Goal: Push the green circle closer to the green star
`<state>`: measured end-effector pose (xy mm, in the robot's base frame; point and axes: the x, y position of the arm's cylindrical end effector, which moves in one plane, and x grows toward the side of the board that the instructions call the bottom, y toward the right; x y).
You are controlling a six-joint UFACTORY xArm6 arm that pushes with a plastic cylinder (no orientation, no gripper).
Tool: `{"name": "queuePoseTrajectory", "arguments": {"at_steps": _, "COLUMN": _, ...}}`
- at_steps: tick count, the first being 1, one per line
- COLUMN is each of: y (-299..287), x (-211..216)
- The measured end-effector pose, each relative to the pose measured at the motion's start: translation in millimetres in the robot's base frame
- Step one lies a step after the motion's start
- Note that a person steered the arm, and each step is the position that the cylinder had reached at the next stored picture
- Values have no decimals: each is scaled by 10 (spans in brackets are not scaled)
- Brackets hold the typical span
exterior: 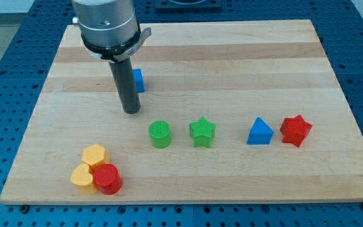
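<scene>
A wooden bench (232, 57) seen from above. At the view's lower left, two yellow blocks (88, 166) huddle against a red block (108, 180). Above them, the end effector, a bare dark rod with nothing to open or hold, rests my tip (132, 111) just up and left of the green circle (160, 134), apart from it; a blue block (138, 80) sits partly hidden behind the rod. The green star (202, 132) lies just right of the circle, a small gap between. Further right sit a blue triangle (259, 132) and red star (295, 130). Seemingly the approach step: next, the tip should drop to the circle's left side and push rightward.
</scene>
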<state>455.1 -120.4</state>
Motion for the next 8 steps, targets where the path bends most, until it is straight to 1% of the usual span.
{"name": "queuePoseTrajectory", "arguments": {"at_steps": 2, "y": -1256, "x": 319}}
{"name": "queuePoseTrajectory", "arguments": {"at_steps": 3, "y": -1052, "x": 1360}}
{"name": "queuePoseTrajectory", "arguments": {"at_steps": 4, "y": -1066, "x": 1635}}
{"name": "queuePoseTrajectory", "arguments": {"at_steps": 5, "y": -987, "x": 1627}}
{"name": "queuePoseTrajectory", "arguments": {"at_steps": 8, "y": -64, "x": 1637}}
